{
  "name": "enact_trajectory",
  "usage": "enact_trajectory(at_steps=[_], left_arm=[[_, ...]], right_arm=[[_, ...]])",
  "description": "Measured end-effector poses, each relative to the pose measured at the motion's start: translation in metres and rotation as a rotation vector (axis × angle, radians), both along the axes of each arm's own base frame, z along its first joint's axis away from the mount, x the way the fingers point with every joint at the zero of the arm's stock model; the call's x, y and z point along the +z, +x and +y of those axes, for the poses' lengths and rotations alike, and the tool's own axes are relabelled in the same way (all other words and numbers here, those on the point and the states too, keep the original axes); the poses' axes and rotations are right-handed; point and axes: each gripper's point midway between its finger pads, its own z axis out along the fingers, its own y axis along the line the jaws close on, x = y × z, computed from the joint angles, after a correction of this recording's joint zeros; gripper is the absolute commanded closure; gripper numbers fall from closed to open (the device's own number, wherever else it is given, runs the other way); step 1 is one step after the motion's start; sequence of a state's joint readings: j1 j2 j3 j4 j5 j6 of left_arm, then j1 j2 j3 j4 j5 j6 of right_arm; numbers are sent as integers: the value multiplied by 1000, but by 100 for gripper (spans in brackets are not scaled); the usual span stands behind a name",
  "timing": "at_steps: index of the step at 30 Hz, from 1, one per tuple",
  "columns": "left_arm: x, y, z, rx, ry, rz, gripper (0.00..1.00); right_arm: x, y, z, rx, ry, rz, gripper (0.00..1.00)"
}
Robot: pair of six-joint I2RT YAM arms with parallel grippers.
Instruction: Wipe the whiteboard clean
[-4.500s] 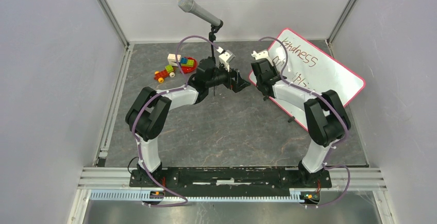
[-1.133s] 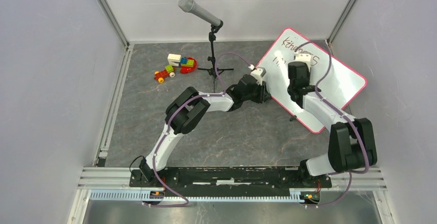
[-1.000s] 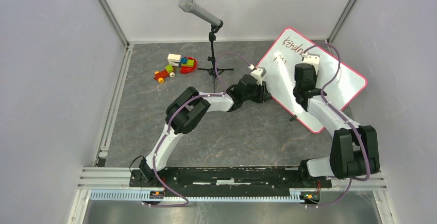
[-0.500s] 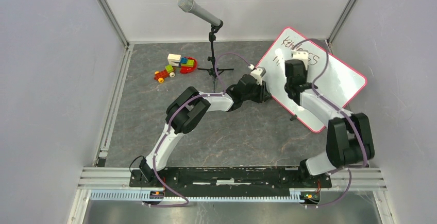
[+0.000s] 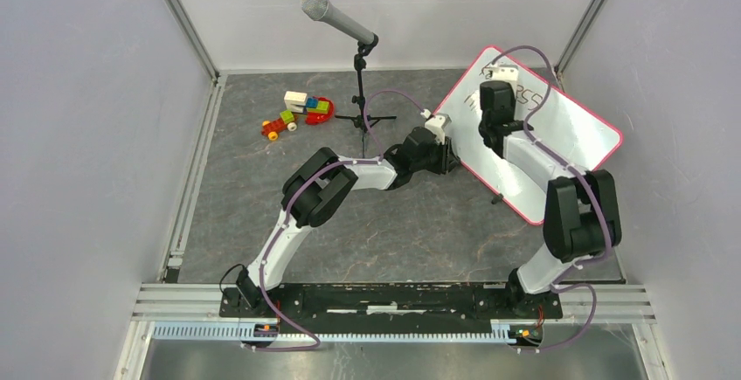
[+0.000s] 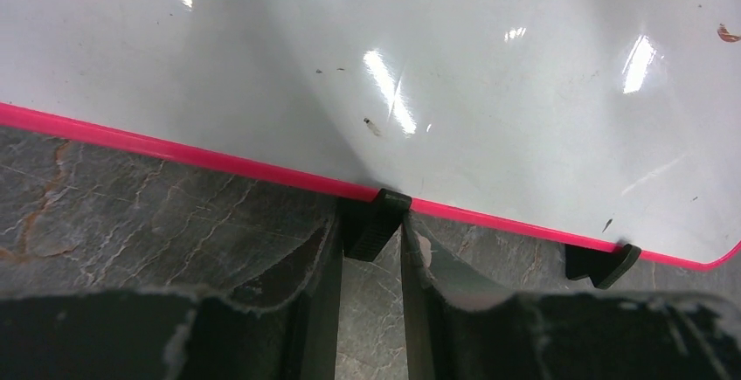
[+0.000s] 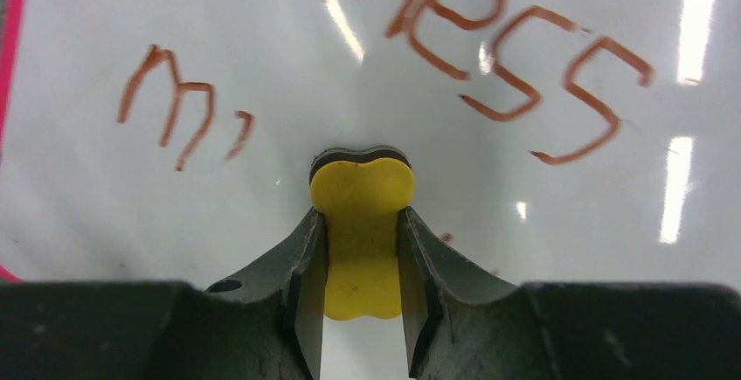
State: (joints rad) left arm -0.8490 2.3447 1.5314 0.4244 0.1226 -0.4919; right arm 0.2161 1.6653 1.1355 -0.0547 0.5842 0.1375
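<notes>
The whiteboard (image 5: 572, 140) lies tilted at the back right, white with a pink frame (image 6: 175, 148). Red-brown letters (image 7: 489, 57) and a few strokes (image 7: 175, 105) remain on it. My left gripper (image 5: 443, 128) reaches to the board's left edge. In the left wrist view my left gripper (image 6: 371, 233) is shut on a black foot clip (image 6: 374, 221) under the frame. My right gripper (image 5: 496, 79) hovers over the left part of the board. It (image 7: 362, 218) is shut on a yellow eraser (image 7: 361, 186), whose dark pad rests on the whiteboard (image 7: 594, 223) just below the letters.
A microphone (image 5: 336, 18) on a small black stand (image 5: 360, 118) rises at the back centre. Coloured toy blocks (image 5: 300, 109) lie to its left. A second black clip (image 6: 599, 263) sits further along the frame. Grey walls close in on the left, right and back.
My right gripper has swept the eraser from the board's middle back to the left and toward the far corner. The left arm has come down and closed on the clip.
</notes>
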Motion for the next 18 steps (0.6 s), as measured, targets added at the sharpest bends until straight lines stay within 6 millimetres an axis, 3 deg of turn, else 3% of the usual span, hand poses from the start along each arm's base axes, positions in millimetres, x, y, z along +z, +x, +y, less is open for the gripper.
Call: enact_trajectory(at_steps=[4,10,13,18], left_arm=[[0,1,0,10,0,-3,98],[0,1,0,12,0,-4,98],[0,1,0,12,0,-4,98],[0,1,0,11,0,-5,98]], right_arm=[[8,-22,-29,-58,19,-31,68],[8,-88,-85,-203,34,-62,67],[5,-101,-92,-228,26,-57,67],[3,-97,-85,-199,34,-43,67]])
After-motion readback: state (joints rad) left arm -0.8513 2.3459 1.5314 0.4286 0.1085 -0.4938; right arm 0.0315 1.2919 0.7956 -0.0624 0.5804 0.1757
